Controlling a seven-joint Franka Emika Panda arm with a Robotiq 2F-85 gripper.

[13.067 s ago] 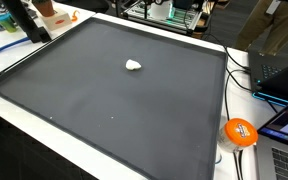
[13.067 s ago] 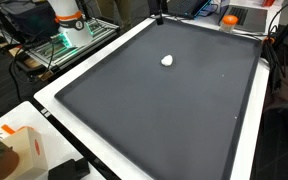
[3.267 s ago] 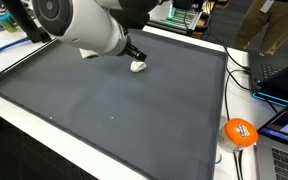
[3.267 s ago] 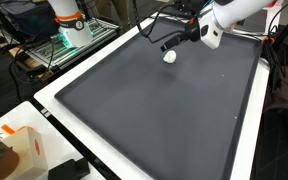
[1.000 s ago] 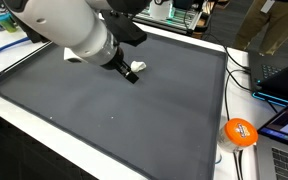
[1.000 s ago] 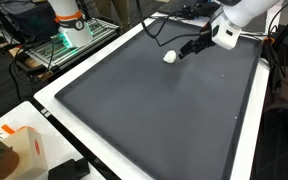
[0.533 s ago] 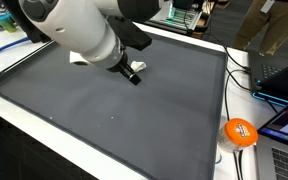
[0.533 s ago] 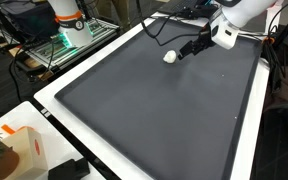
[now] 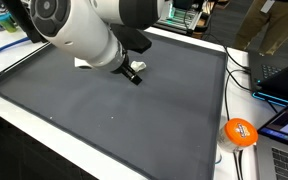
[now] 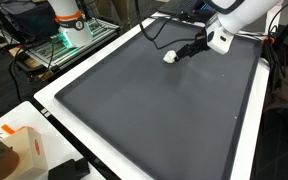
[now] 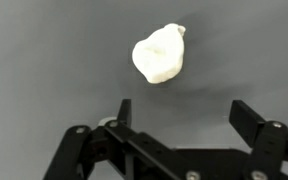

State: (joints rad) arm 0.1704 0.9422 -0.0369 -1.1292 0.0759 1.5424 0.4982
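A small white lump (image 9: 137,67) lies on the dark mat (image 9: 134,125) toward its far side; it also shows as the lump (image 10: 169,57) on the mat (image 10: 154,115). My gripper (image 9: 131,76) hangs just beside it, low over the mat, and in an exterior view the gripper (image 10: 187,51) points at the lump from the side. In the wrist view the lump (image 11: 159,53) sits ahead of the gripper (image 11: 182,108), beyond the fingertips and not between them. The jaws stand wide apart and empty.
A dark raised border (image 10: 79,75) frames the mat. A jar with an orange lid and laptops (image 9: 284,70) with cables sit past one edge. A white and orange box (image 10: 24,150) stands at a near corner, and a white and orange post (image 10: 69,20) stands behind.
The arm has moved down and sideways over the mat, bringing the gripper close beside the lump. The jaws remain open and the lump has moved slightly.
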